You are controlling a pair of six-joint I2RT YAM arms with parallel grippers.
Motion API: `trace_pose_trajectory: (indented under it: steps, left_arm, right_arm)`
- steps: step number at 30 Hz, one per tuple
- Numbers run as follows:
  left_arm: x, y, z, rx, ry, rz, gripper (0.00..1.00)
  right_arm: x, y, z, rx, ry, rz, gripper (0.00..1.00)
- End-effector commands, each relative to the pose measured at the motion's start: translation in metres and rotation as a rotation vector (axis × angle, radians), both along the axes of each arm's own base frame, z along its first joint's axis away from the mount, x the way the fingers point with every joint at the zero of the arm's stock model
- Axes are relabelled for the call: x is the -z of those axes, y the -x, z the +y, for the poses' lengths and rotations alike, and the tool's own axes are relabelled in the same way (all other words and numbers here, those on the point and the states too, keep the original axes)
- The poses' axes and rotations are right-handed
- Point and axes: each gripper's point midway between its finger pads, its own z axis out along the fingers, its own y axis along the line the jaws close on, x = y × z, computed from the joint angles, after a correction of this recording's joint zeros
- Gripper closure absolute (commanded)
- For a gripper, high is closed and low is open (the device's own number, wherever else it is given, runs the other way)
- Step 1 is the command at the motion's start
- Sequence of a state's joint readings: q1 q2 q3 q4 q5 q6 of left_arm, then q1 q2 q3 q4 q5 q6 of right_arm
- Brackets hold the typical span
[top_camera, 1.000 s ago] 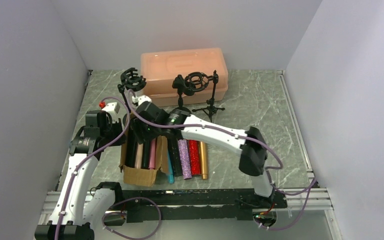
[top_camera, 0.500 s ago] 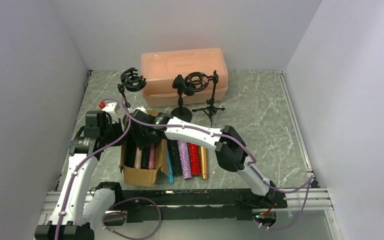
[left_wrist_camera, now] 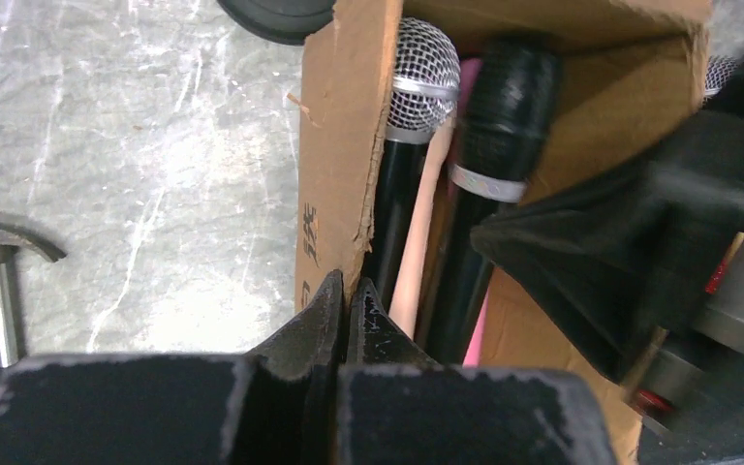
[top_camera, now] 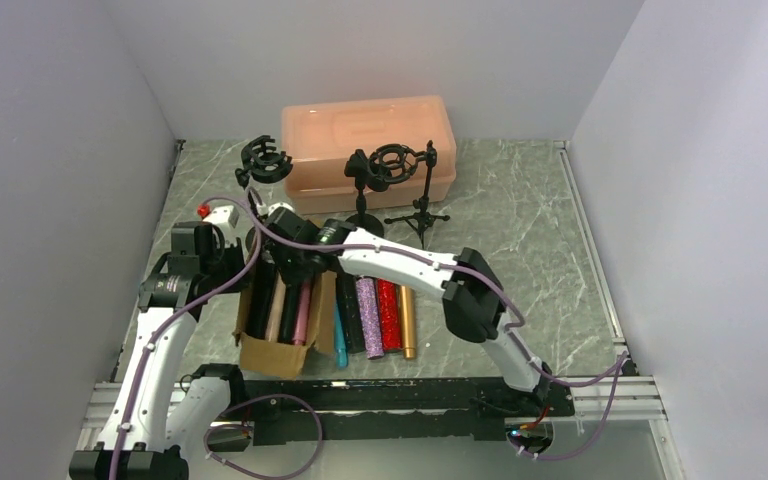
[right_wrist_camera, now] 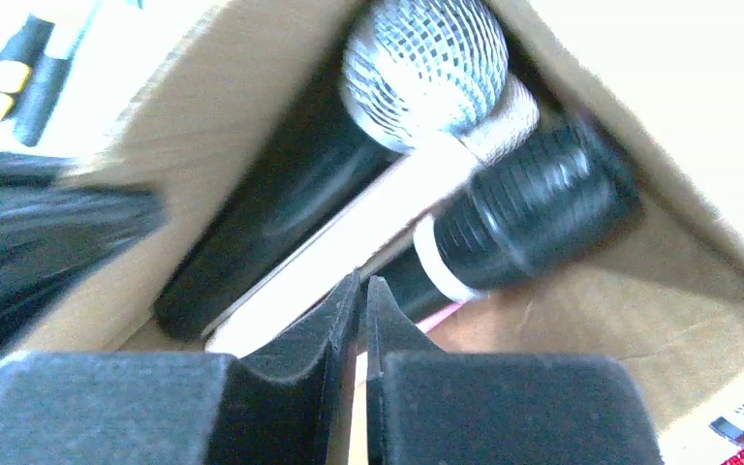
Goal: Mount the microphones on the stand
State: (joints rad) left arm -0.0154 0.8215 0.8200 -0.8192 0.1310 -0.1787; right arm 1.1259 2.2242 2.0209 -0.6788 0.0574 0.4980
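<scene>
Left claw (top_camera: pixel 247 248), top view: its tip sat at the left wall of the cardboard box (top_camera: pixel 275 352), near-left on the table (top_camera: pixel 520 220). Its state could not be read from up there. The right claw (top_camera: pixel 293 272) reached leftward into the far end of the box, above the boxed microphones (top_camera: pixel 290 312), with its jaws hidden. Just right of the box, side by side on the table, lay the teal microphone (top_camera: pixel 340 338), black microphone (top_camera: pixel 352 322), purple glitter microphone (top_camera: pixel 369 315), red glitter microphone (top_camera: pixel 388 315) and gold microphone (top_camera: pixel 407 322). Farther back stood the left stand (top_camera: pixel 265 162), round-based stand (top_camera: pixel 365 200) and tripod stand (top_camera: pixel 420 213), in front of a peach plastic case (top_camera: pixel 368 125).

Left wrist view: the left claw (left_wrist_camera: pixel 349 291) was pressed together, pinching the edge of the box wall (left_wrist_camera: pixel 344 145). Inside, against that wall, lay the silver-headed microphone (left_wrist_camera: pixel 424 77), then the peach handle (left_wrist_camera: pixel 417 242), then the black-headed microphone (left_wrist_camera: pixel 509 97). The right claw (left_wrist_camera: pixel 639 232) showed as a dark blur at right.

Right wrist view: the right claw (right_wrist_camera: pixel 361 286) had its fingers all but together, with only a thin slit between them. Its tips were over the peach handle (right_wrist_camera: pixel 349 247), with the silver-headed microphone (right_wrist_camera: pixel 424 68) on one side and the black-headed microphone (right_wrist_camera: pixel 542 213) on the other. I could not tell whether they touched it.
</scene>
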Motion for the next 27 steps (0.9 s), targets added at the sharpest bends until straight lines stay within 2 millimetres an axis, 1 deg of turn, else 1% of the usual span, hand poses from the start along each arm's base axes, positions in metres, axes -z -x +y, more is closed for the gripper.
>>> trace_pose_trajectory:
  steps: [1, 3, 5, 9, 13, 17, 18, 19, 21, 23, 25, 26, 27]
  left_arm:
    - [-0.035, -0.019, -0.008, 0.021, 0.035, -0.145, 1.0]
    - [-0.035, -0.019, -0.008, 0.018, 0.037, -0.144, 1.0]
    - [-0.035, -0.019, -0.008, 0.016, 0.038, -0.145, 1.0]
    - [-0.034, -0.018, -0.007, 0.014, 0.036, -0.143, 1.0]
    - [-0.033, -0.018, -0.006, 0.015, 0.029, -0.139, 1.0]
    - [-0.032, -0.019, -0.006, 0.014, 0.026, -0.139, 1.0]
    - [-0.032, -0.019, -0.006, 0.014, 0.028, -0.139, 1.0]
    - [-0.032, -0.019, -0.006, 0.013, 0.031, -0.137, 1.0]
    - [-0.033, -0.02, -0.007, 0.009, 0.04, -0.141, 1.0]
    - [-0.034, -0.021, -0.008, 0.006, 0.047, -0.143, 1.0]
    - [-0.036, -0.021, -0.008, 0.002, 0.051, -0.15, 1.0]
    - [-0.036, -0.021, -0.008, 0.0, 0.05, -0.15, 1.0]
    - [-0.037, -0.021, -0.008, -0.002, 0.049, -0.151, 1.0]
  right_arm:
    - [-0.116, 0.005, 0.006, -0.05, -0.254, -0.1, 0.93]
    - [-0.141, 0.009, -0.002, -0.056, -0.291, -0.123, 0.95]
    - [-0.158, 0.011, -0.013, -0.054, -0.308, -0.137, 0.96]
    - [-0.181, 0.016, -0.04, -0.058, -0.338, -0.142, 0.98]
    - [-0.189, 0.02, -0.076, -0.032, -0.321, -0.153, 0.99]
    - [-0.182, 0.022, -0.113, 0.029, -0.323, -0.137, 0.99]
    - [-0.174, 0.023, -0.116, 0.044, -0.318, -0.122, 0.98]
    - [-0.17, 0.024, -0.117, 0.057, -0.318, -0.105, 0.95]
    - [-0.161, 0.025, -0.109, 0.069, -0.315, -0.068, 0.81]
    - [-0.153, 0.027, -0.092, 0.057, -0.314, -0.044, 0.68]
    - [-0.147, 0.028, -0.074, 0.042, -0.307, -0.032, 0.6]
    - [-0.149, 0.029, -0.061, 0.029, -0.312, -0.028, 0.56]
    - [-0.144, 0.03, -0.053, 0.023, -0.302, -0.02, 0.54]
